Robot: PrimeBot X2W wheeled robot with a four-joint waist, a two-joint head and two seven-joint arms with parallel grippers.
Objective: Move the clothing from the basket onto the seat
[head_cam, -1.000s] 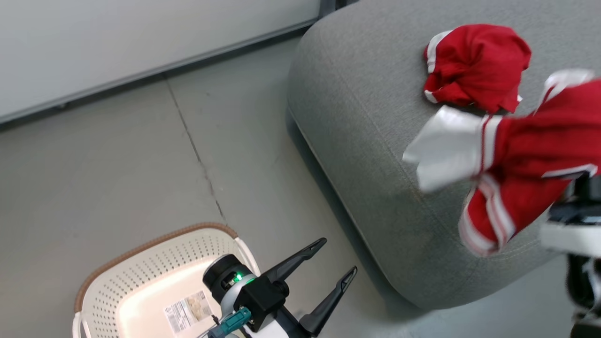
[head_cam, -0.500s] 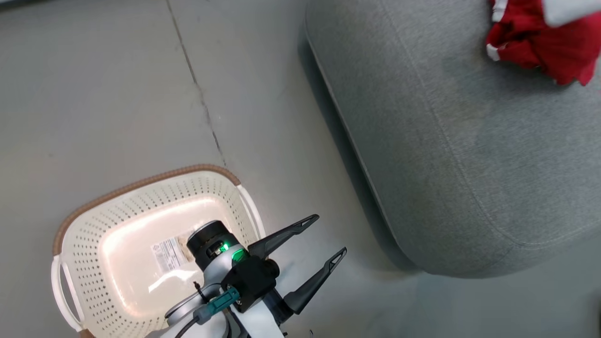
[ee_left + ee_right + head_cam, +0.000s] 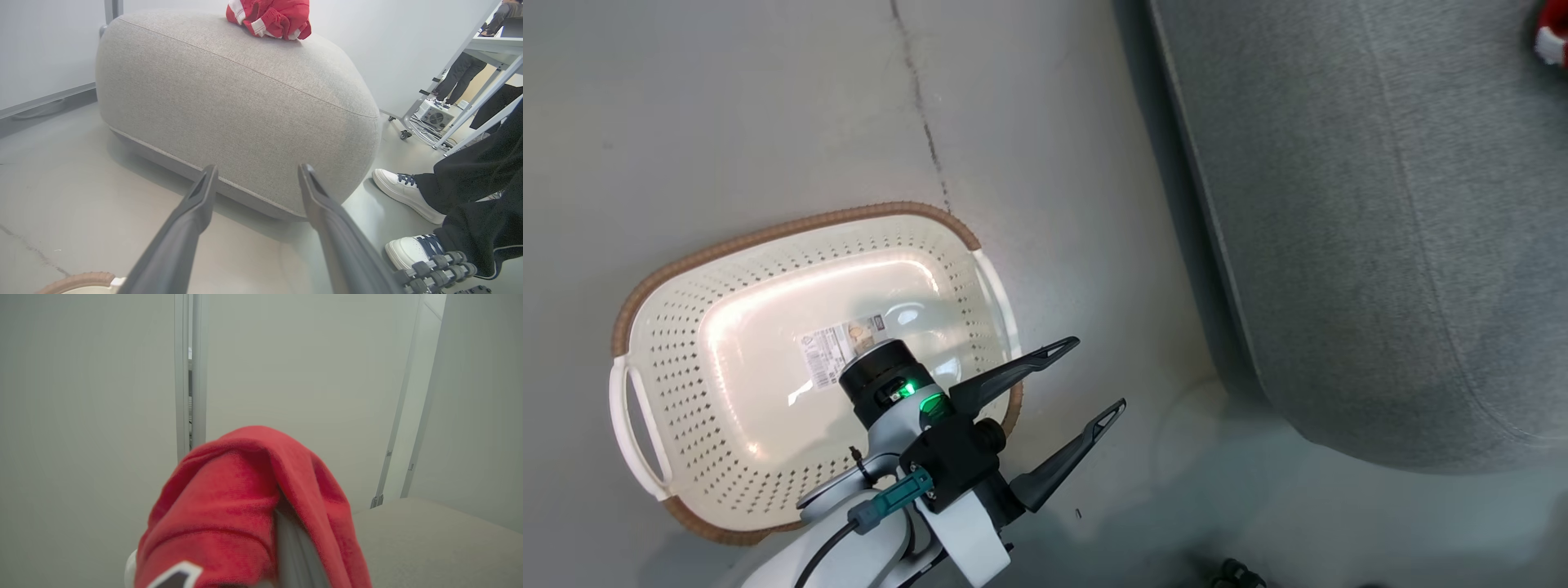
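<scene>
The cream basket point(image 3: 645, 327) with a brown rim stands on the floor at the lower left of the head view, with just a label on its bottom. My left gripper point(image 3: 1092, 377) hangs open and empty beside the basket's right end, pointing at the grey seat point(image 3: 1380, 245). In the left wrist view the left gripper point(image 3: 258, 169) faces the seat point(image 3: 229, 106), and a bundle of red and white clothing point(image 3: 269, 18) lies on top. In the right wrist view, red clothing point(image 3: 229, 506) drapes over my shut right gripper, hiding all but one grey finger point(image 3: 294, 551).
A person's white shoes point(image 3: 404, 192) and dark trouser legs stand by the seat's right end in the left wrist view. Pale partition panels point(image 3: 102, 396) rise behind the seat. A crack point(image 3: 923, 106) runs across the grey floor.
The head camera has swung down and left, so the whole basket shows and the seat's top has slid out. The held red garment has left the head view. The left gripper stays open.
</scene>
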